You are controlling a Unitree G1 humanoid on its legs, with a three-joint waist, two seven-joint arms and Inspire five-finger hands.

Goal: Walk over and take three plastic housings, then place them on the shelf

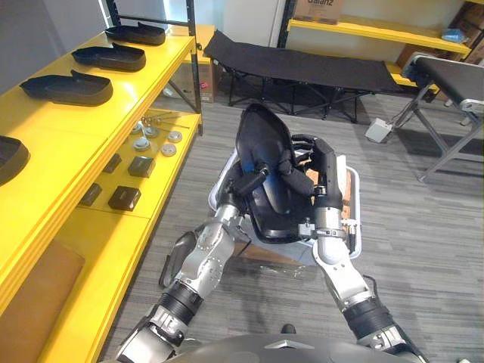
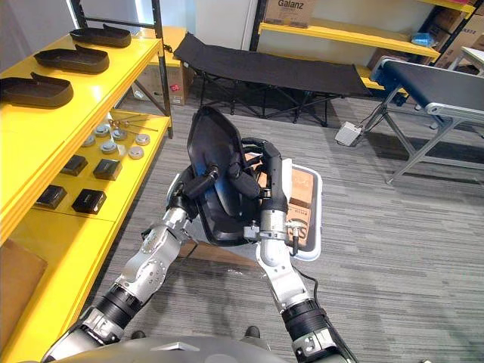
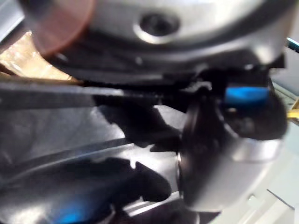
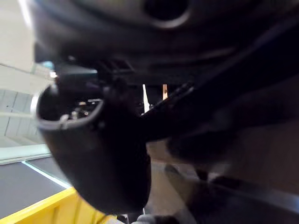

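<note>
A black plastic housing (image 1: 265,144) stands tilted upright in front of me, held between both hands. My left hand (image 1: 240,185) grips its left side with the thumb laid across its inner face. My right hand (image 1: 327,170) clasps the right edge, fingers curled over the rim. The housing hangs above a white bin (image 1: 353,204) on the floor. Several more black housings (image 1: 68,88) lie in a row on top of the yellow shelf (image 1: 151,72) at my left. In the left wrist view the housing's dark glossy surface (image 3: 70,140) sits right against the hand.
The shelf's lower level holds small black boxes (image 1: 125,198) and round metal parts (image 1: 168,150). A black folding cot (image 1: 302,68) stands behind, and a conveyor (image 1: 454,79) is at the right. Grey carpet lies open to the right of the bin.
</note>
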